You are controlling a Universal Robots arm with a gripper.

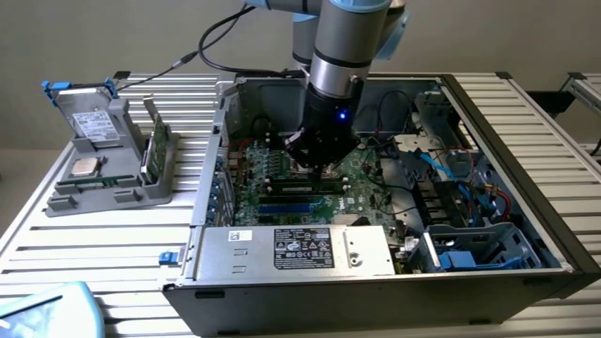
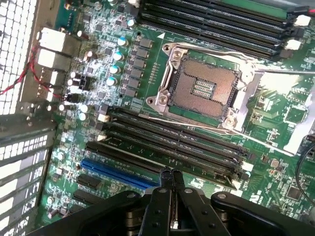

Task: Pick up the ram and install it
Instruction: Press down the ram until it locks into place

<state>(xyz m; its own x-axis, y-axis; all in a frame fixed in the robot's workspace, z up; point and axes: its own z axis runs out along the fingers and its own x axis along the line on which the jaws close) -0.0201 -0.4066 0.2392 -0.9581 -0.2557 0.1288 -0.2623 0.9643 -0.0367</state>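
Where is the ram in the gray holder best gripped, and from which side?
Probably at the middle of the ram's long upper edge, coming from straight above, with the fingers on its two flat faces. It seems to sit low in a groove of the gray holder, so only its top looks free.

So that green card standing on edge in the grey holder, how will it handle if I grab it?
The green card looks thin and flat, so it is probably stiff and light. It stands on a narrow edge in the grey holder, so a sideways nudge may tip it. Its bare board face suggests it is fragile; edge grips seem safer.
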